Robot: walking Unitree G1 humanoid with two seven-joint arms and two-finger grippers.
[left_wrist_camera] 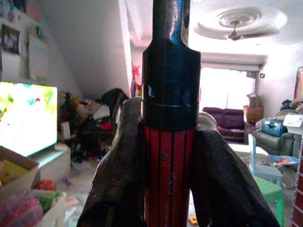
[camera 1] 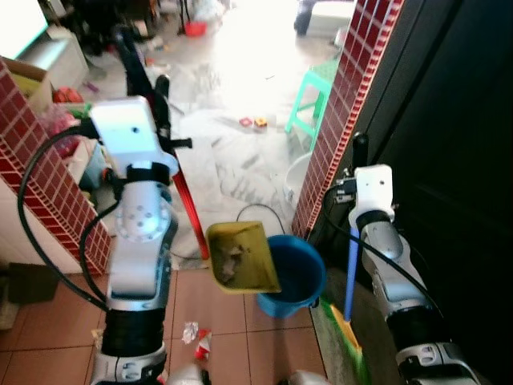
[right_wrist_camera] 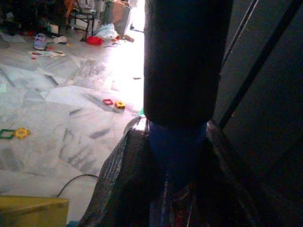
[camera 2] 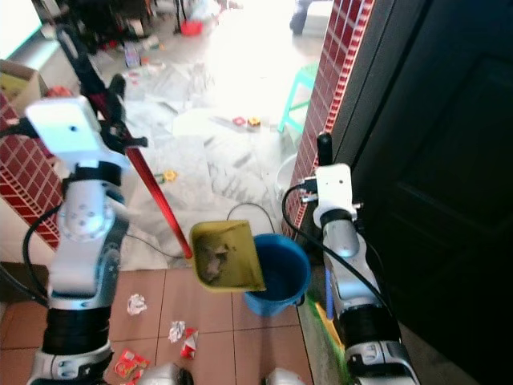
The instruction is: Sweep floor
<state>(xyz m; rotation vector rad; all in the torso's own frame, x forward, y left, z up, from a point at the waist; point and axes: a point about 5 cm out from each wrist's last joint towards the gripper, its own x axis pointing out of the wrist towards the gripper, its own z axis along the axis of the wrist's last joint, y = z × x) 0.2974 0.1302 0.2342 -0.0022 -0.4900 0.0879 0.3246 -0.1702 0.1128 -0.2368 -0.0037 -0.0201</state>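
We hold a yellow plastic dustpan (camera 1: 243, 257) over the round blue bucket (camera 1: 295, 277), our left gripper (left_wrist_camera: 170, 156) clenched on its ribbed red handle (camera 1: 189, 210); our right gripper (right_wrist_camera: 175, 156) grasps the blue-handled broom (camera 1: 352, 273), bristles down on the floor (camera 1: 224, 313). Tip too fast and the grey dust could miss the bucket. Crumpled wrappers (camera 2: 183, 337) remain on the terracotta tiles.

yellow dustpan (camera 1: 243, 257) with debris, red-handled, tilted over the blue bucket (camera 1: 293, 275); blue-handled broom (camera 1: 351, 273) upright alongside
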